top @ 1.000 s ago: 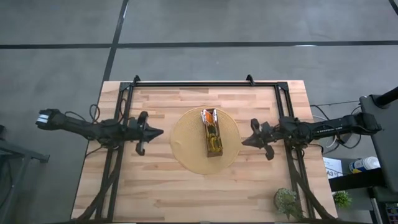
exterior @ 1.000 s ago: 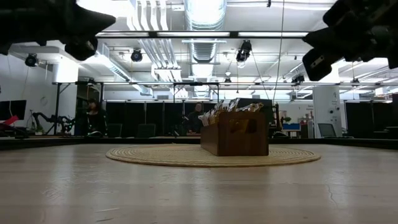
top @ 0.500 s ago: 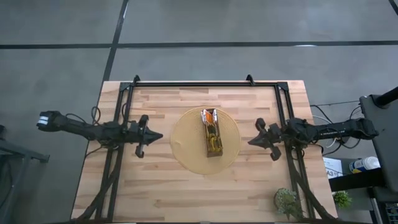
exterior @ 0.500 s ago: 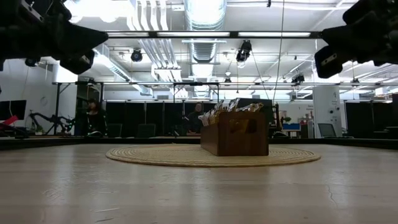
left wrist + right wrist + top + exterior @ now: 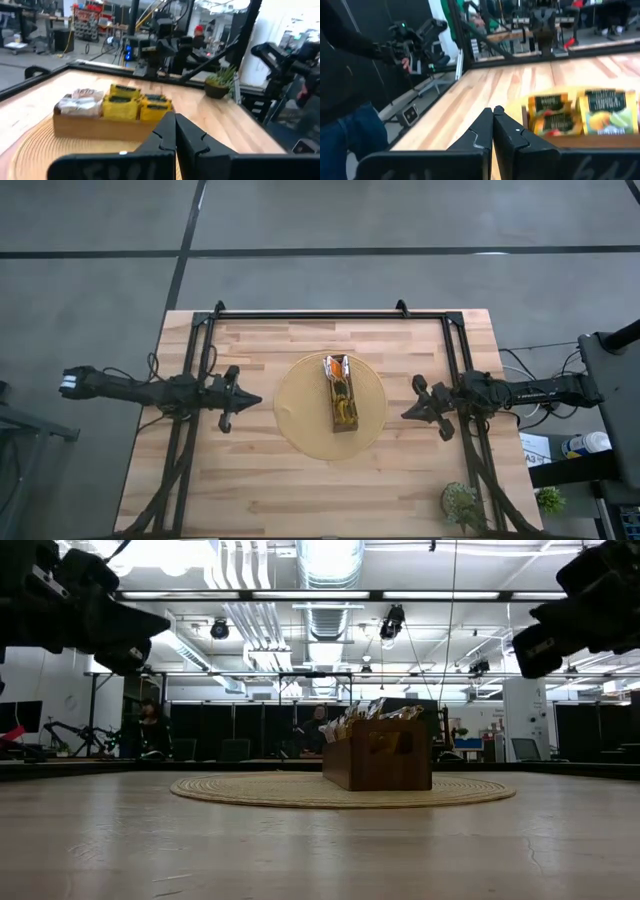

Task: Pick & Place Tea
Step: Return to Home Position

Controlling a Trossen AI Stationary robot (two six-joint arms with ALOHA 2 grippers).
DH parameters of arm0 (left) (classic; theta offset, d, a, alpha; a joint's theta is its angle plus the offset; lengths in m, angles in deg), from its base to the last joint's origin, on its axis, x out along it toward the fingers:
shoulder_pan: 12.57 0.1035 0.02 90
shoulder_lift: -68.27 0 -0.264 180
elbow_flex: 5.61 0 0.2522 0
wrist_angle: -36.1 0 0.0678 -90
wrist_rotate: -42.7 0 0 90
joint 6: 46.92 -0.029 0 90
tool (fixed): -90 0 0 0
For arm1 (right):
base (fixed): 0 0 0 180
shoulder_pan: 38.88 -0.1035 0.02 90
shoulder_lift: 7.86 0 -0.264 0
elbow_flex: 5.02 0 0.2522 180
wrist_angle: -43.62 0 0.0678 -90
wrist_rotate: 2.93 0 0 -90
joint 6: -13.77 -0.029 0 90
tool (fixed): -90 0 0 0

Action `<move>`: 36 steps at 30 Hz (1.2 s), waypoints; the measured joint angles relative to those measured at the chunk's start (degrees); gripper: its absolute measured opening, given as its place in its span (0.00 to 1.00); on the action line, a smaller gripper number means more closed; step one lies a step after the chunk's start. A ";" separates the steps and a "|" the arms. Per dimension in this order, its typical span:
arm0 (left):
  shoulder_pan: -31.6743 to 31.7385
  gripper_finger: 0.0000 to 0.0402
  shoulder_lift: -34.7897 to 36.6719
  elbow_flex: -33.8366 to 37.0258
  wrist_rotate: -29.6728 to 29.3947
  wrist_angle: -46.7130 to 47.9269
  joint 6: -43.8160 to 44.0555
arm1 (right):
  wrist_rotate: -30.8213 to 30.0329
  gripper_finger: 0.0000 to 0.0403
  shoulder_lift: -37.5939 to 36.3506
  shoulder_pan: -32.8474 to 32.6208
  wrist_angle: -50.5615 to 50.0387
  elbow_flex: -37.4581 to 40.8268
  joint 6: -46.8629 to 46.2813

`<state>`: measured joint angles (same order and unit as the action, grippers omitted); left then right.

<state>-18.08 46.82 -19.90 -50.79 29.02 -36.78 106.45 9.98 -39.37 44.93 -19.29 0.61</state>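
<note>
The tea (image 5: 120,101) stands packed in the wooden tray (image 5: 377,768) on the round mat (image 5: 300,420) at the middle of the table (image 5: 260,480); the left claw (image 5: 255,397) and right claw (image 5: 406,414) hang either side, well apart from it, both pinched shut and empty; the sachets poke above the rim, so I judge a low sweep by either arm could knock some out.

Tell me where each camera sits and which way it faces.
High view: above the table, looking straight down; left hand and right hand flank the tray.
Low view: at table-top height, looking level across the mat into the room; arms at both upper corners.
Left wrist view: on the left arm, facing the tray's long side; own shut fingers show.
Right wrist view: on the right arm, facing the tea; own shut fingers show.
Shared: all show the tea in the tray.
</note>
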 joint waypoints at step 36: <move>1.00 0.00 7.23 -0.11 -5.62 14.46 -6.67 | -12.07 0.02 -11.79 0.02 -13.60 -0.04 11.47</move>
<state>-17.08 54.05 -20.01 -56.41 43.48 -43.46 94.38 -1.82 -39.35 31.33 -19.33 12.07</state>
